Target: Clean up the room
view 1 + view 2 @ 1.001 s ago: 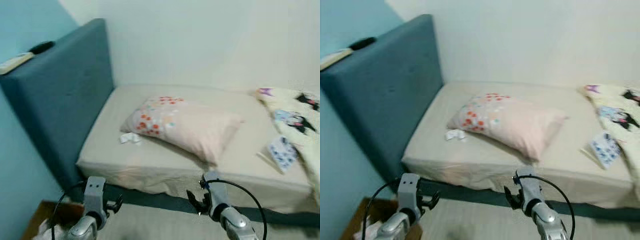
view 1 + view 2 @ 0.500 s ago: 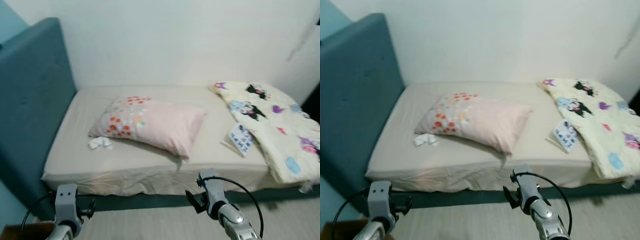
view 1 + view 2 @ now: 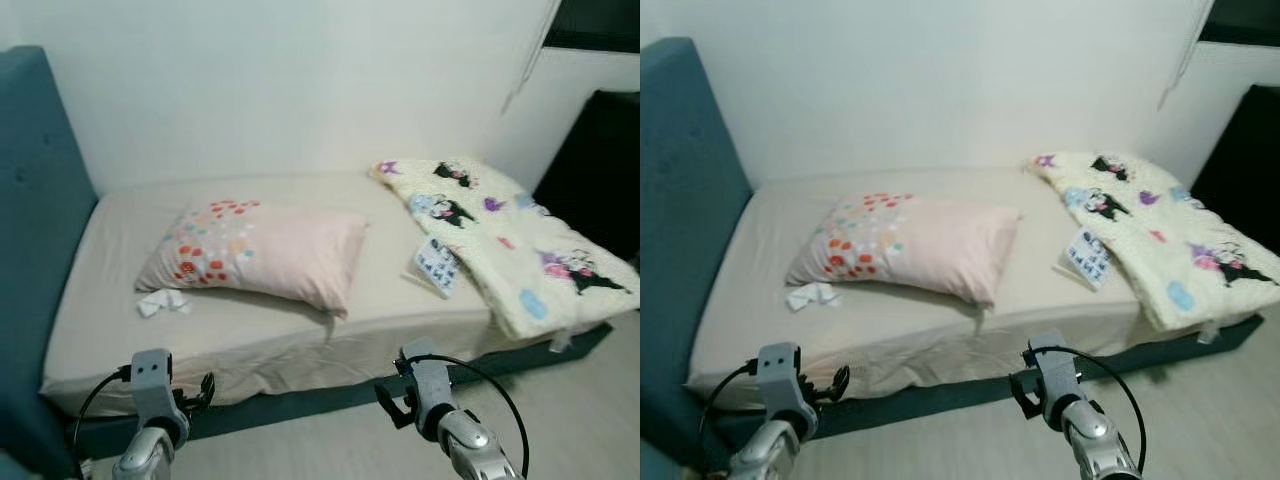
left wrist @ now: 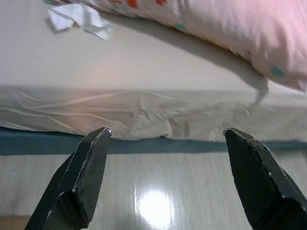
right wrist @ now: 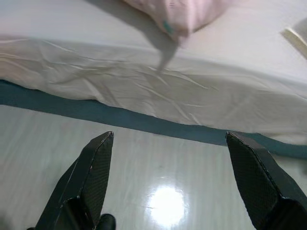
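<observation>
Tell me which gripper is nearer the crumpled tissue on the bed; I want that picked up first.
Left. The left gripper hangs by the bed's edge just below the tissue. The right gripper is farther along, below the pillow's corner.

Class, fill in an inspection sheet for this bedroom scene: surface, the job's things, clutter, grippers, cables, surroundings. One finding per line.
Surface: bed with a beige sheet, wrinkled along the near edge.
Job's things: crumpled white paper on the sheet beside the pillow; patterned booklet lying against the blanket's edge.
Clutter: pink pillow with coloured dots, lying askew; cartoon-print blanket spread over the bed's far end.
Grippers: left gripper and right gripper both open, empty, held low over the floor before the bed.
Cables: black cable looping from the right wrist; another at the left wrist.
Surroundings: blue headboard, white wall, pale glossy floor.
</observation>
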### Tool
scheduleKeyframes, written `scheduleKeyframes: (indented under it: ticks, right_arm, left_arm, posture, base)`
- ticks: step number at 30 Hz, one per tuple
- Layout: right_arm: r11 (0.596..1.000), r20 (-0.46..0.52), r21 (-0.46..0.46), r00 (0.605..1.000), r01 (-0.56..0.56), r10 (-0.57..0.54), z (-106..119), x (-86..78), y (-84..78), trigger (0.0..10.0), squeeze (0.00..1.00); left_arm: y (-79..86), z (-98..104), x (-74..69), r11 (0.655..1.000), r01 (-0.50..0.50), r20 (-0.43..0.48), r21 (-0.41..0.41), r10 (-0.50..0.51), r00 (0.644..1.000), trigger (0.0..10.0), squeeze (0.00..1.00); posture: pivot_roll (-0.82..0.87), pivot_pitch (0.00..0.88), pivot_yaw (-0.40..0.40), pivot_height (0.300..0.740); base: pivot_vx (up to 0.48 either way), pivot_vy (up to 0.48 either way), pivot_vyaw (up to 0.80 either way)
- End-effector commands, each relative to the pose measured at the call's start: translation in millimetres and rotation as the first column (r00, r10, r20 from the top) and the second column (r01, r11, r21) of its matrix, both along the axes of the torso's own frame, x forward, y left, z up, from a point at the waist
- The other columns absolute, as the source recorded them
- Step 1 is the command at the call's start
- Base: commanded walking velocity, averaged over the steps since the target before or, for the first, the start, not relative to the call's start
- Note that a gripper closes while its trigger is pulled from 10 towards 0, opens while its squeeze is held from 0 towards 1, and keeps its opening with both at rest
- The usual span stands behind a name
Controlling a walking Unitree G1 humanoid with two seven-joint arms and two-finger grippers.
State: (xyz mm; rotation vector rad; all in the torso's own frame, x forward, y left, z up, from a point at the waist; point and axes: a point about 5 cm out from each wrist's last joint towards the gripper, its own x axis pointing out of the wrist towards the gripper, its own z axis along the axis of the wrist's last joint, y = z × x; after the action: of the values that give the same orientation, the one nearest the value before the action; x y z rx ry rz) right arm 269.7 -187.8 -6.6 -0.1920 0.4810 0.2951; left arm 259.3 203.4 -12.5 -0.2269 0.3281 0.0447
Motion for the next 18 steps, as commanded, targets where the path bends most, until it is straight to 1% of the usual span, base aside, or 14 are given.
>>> scheduleKeyframes:
  ticks: [1, 12, 18]
  right_arm:
    - [1.000, 0.020, -0.003, 1.000, 0.016, -0.016, 3.4, 3.3, -3.7, 10.0, 0.00]
    - [1.000, 0.022, -0.009, 1.000, 0.014, -0.013, 3.3, 3.8, -4.6, 10.0, 0.00]
    - [1.000, 0.021, -0.014, 1.000, 0.007, -0.007, 3.0, 4.0, -4.2, 10.0, 0.00]
  left_arm:
    - [-9.5, -0.4, 2.5, 0.999, 0.016, 0.002, -0.029, -0.016, 1.000, 10.0, 0.00]
    - [-12.2, 2.8, 6.3, 0.998, 0.043, 0.020, -0.035, -0.042, 0.999, 10.0, 0.00]
    - [-17.7, 1.3, 5.8, 0.997, 0.068, 0.014, -0.033, -0.068, 0.998, 10.0, 0.00]
  posture:
    - [-0.05, 0.002, -0.054, 0.740]
    - [-0.05, 0.000, -0.056, 0.740]
    - [-0.05, 0.000, -0.055, 0.740]
  base:
    - [0.304, 0.000, 0.00]
    - [0.304, 0.000, 0.00]
    - [0.308, 0.000, 0.00]
